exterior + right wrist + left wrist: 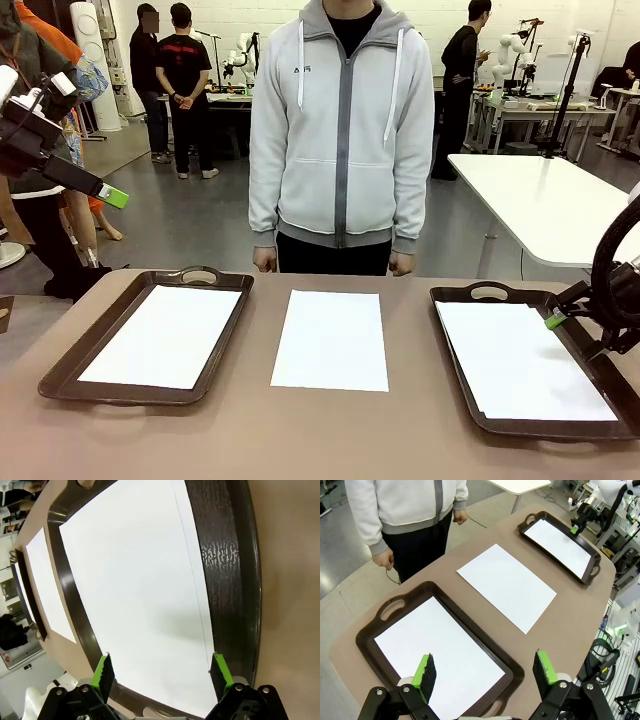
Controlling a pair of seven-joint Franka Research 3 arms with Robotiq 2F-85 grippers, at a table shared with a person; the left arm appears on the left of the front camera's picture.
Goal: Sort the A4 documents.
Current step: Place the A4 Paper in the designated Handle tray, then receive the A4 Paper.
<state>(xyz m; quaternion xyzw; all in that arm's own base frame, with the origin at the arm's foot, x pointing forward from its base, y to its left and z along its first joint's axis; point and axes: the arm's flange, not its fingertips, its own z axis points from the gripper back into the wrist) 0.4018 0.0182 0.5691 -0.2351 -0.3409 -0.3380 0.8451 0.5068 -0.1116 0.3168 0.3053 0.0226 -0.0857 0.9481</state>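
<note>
While left hand (pixel 485 672) and right hand (pixel 162 672) gape wide | A4 sheet (pixel 331 338) lies between trays (pixel 103 335) (pixel 550 430)

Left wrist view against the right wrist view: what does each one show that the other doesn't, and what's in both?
Left wrist view: the open left gripper above the whole left tray with its sheet, plus the person's hands at the far edge of the table. Right wrist view: the open right gripper close over the right tray, where a thin edge line suggests stacked sheets. Shared: the right tray's paper and the middle sheet on the bare table.
</note>
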